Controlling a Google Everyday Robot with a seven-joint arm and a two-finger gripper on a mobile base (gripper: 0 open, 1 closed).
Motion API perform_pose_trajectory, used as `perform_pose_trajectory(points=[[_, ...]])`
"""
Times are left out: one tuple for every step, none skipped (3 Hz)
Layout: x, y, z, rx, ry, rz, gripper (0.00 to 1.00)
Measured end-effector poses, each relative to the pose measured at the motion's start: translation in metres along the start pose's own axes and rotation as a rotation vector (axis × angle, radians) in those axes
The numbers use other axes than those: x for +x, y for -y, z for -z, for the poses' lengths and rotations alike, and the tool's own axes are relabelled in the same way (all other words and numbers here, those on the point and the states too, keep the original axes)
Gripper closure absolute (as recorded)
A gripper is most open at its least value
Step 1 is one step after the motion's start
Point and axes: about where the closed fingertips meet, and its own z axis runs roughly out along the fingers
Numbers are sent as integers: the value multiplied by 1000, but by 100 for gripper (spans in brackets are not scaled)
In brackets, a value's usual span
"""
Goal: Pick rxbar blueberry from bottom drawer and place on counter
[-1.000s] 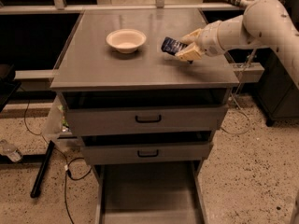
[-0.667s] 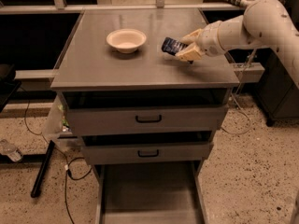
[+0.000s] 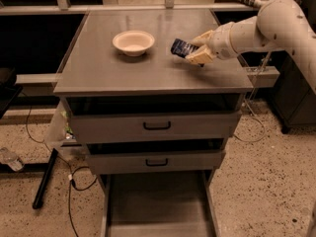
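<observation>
Grey counter (image 3: 123,75) lies just below the gripper (image 3: 196,54), which is letting go of the snack bar (image 3: 180,48), tilted, jutting toward the bowl (image 3: 133,46).

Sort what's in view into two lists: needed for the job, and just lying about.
Job: snack bar; gripper letting go of it over the counter, right side; open bottom drawer.
Lying about: bowl; upper drawers; floor cables.

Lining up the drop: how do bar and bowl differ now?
The bar is dark blue, flat and small; the bowl is cream, round and larger. The bar is tilted in the opening gripper, right of the bowl; the bowl stands free on the counter. Both are over the counter's far half.
</observation>
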Motion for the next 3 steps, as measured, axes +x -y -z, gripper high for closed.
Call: perform_pose_trajectory(points=[[0, 0, 0, 0, 0, 0, 13], [0, 0, 0, 0, 0, 0, 0], [0, 0, 0, 0, 0, 0, 0]])
